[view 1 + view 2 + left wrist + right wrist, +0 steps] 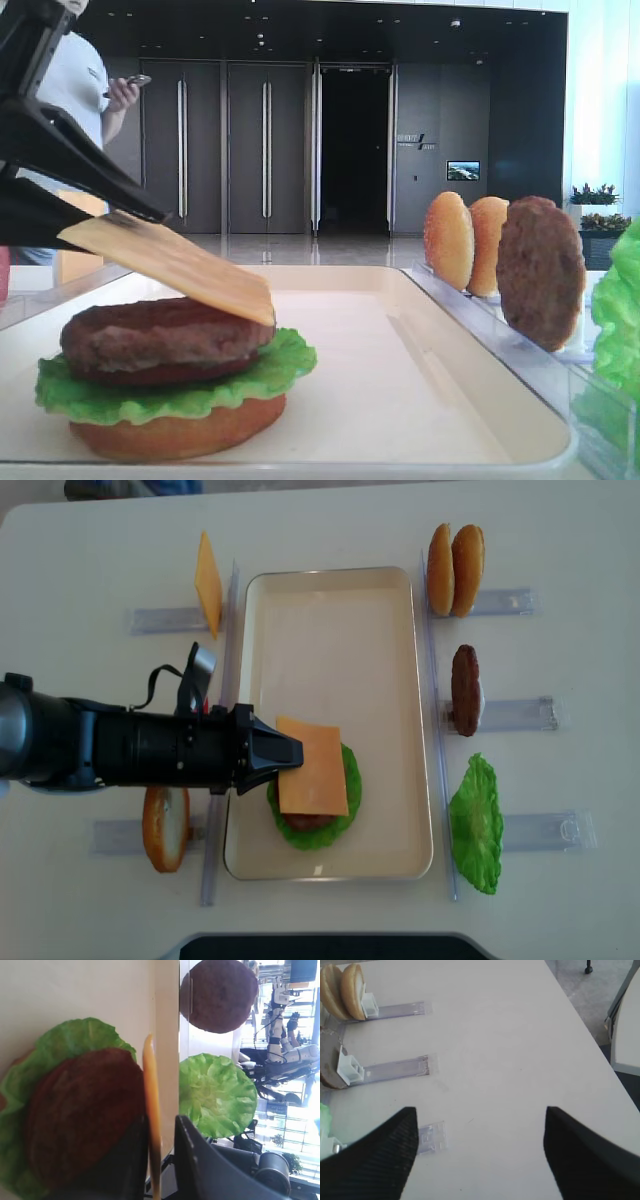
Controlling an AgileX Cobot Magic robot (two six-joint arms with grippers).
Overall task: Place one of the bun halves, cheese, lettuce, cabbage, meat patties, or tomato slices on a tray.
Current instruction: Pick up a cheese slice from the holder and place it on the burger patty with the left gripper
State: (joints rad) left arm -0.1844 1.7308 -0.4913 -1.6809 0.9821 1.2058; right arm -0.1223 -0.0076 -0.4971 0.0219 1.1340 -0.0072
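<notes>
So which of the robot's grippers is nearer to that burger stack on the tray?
Left. The left gripper holds the cheese slice over the burger stack; the right gripper hovers above bare table beside the clear holders.

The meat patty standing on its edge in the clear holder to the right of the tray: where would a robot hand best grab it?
Probably by its upper rim, coming down from above. The meat patty stands upright in its clear holder, so its two flat faces are exposed for the fingers to close across, and its top edge is free. The right gripper, open over the table on that side, seems best placed.
</notes>
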